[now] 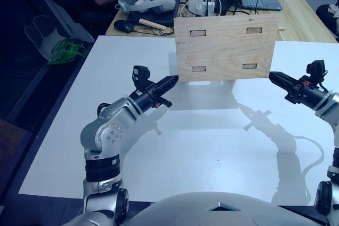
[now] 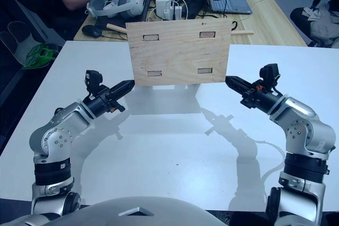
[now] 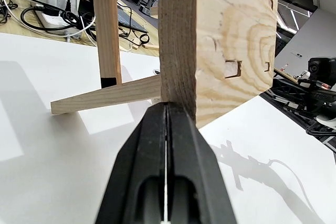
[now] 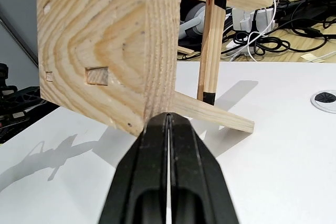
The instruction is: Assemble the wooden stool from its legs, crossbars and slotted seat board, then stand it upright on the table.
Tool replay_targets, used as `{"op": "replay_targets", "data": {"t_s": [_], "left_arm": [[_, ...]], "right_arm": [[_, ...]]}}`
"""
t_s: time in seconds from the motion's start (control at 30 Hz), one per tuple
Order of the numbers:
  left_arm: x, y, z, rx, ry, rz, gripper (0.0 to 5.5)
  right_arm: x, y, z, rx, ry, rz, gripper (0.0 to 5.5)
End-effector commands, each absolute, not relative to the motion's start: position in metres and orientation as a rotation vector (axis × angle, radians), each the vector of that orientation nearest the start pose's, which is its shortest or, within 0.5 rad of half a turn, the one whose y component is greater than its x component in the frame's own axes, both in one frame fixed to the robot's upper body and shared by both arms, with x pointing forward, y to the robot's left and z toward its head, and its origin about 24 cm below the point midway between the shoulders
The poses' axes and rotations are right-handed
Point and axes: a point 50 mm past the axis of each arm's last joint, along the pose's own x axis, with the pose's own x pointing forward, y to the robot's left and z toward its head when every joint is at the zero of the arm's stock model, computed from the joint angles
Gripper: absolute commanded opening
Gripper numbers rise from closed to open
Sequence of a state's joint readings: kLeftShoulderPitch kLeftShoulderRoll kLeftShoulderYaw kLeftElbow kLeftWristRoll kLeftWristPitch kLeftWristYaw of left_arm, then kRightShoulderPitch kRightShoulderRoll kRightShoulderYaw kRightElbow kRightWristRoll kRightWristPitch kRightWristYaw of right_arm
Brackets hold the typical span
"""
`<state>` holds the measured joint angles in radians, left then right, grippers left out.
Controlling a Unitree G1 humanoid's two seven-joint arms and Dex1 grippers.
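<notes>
White table (image 1: 185,152), stool legs (image 3: 107,30) behind seat board (image 1: 226,47)

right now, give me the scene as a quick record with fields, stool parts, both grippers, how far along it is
stool: assembled, held up off the table between the grippers
seat board: on edge, slotted face toward the robot, four slots showing
leg: behind the board, pointing away, above the table
crossbar: upright between two legs
left gripper: shut, tip against the board's left edge
right gripper: shut, tip against the board's right edge
table: white
progress: joined, not yet stood upright
</notes>
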<state>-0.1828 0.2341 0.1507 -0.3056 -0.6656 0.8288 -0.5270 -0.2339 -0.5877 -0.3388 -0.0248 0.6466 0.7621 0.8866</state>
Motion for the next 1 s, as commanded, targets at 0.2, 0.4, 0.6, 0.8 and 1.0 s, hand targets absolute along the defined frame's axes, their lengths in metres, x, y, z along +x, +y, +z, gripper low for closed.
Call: {"op": "replay_targets", "data": {"t_s": [0.2,0.4,0.6,0.8,1.0], "left_arm": [[0.256,0.115,0.139,-0.506,0.106,-0.977,0.00],[0.256,0.115,0.145,-0.524,0.078,-0.983,0.00],[0.256,0.115,0.154,-0.553,0.037,-0.992,0.00],[0.256,0.115,0.162,-0.596,0.002,-0.997,0.00],[0.257,0.117,0.157,-0.599,0.020,-0.979,0.00]], "right_arm": [[0.268,-0.221,0.143,0.365,0.135,0.934,0.04],[0.269,-0.220,0.146,0.379,0.117,0.932,0.04],[0.269,-0.219,0.150,0.390,0.101,0.936,0.04],[0.270,-0.219,0.152,0.411,0.101,0.931,0.04],[0.270,-0.219,0.154,0.418,0.094,0.932,0.04]]}}
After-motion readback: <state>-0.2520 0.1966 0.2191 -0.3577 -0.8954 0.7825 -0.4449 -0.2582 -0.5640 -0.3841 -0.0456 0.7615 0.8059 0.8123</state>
